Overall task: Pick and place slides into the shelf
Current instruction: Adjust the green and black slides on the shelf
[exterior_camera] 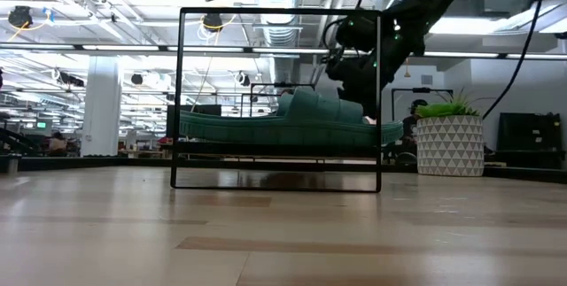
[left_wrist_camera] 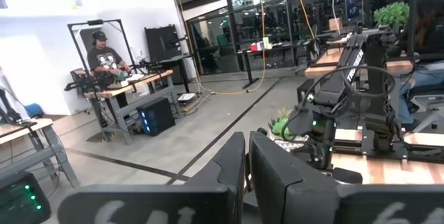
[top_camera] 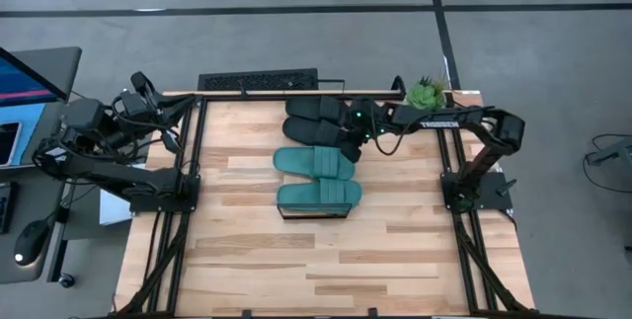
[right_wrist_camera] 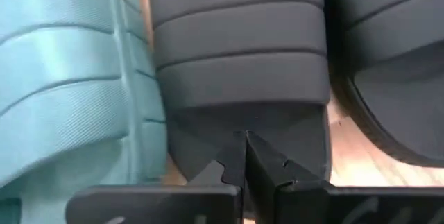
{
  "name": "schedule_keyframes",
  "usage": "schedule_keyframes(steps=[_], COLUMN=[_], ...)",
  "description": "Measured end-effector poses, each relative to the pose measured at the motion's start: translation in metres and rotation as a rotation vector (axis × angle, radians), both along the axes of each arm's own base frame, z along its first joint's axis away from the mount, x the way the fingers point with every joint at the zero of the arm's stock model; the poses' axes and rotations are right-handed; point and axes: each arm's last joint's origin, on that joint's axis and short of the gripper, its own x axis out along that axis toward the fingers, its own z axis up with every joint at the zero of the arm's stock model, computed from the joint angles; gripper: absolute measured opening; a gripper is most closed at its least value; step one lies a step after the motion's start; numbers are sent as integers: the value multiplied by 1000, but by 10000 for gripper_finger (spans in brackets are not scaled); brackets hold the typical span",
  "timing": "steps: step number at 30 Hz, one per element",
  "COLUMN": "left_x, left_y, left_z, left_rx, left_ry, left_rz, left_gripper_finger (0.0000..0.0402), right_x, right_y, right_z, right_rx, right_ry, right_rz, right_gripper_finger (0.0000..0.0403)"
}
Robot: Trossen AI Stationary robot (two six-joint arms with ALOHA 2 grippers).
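Note:
Two teal slides [top_camera: 314, 162] [top_camera: 319, 197] lie side by side on the shelf [top_camera: 316, 213]. In the low view one teal slide [exterior_camera: 283, 127] rests on the plank inside the shelf's black wire frame [exterior_camera: 180, 100]. Two black slides [top_camera: 312, 109] [top_camera: 324, 133] lie on the shelf beyond them. My right gripper [top_camera: 355, 121] [right_wrist_camera: 246, 137] is shut and points down over the nearer black slide [right_wrist_camera: 239, 44], just in front of its ribbed strap. My left gripper [left_wrist_camera: 247, 168] is shut and parked off the table's left far corner [top_camera: 138, 84]. My right gripper's shut fingertips [right_wrist_camera: 236, 156] stand from above at the black slide's footbed [right_wrist_camera: 201, 130], right at the strap's front edge. Whether they touch it I cannot tell.
A potted plant [top_camera: 427, 92] [exterior_camera: 450, 140] stands at the far right corner, close to the right arm. A black keyboard-like bar [top_camera: 259, 82] lies along the far edge. The near half of the wooden table [top_camera: 326, 270] is bare boards. A person [left_wrist_camera: 104, 57] sits far back in the room.

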Motion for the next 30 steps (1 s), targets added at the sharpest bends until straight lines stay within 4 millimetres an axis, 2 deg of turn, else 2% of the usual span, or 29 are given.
schedule_keyframes(steps=[13, 30], left_x=[0, 0], left_y=[0, 0], left_z=[0, 0], left_rx=[-5, -7], left_ry=[-2, -3], left_rz=[0, 0], left_gripper_finger=[11, 11], right_x=[8, -3], right_y=[-20, -51], right_z=[-19, -14], right_rx=[-12, -72], right_ry=[-30, -93], right_rz=[-31, -113], right_gripper_finger=[0, 0])
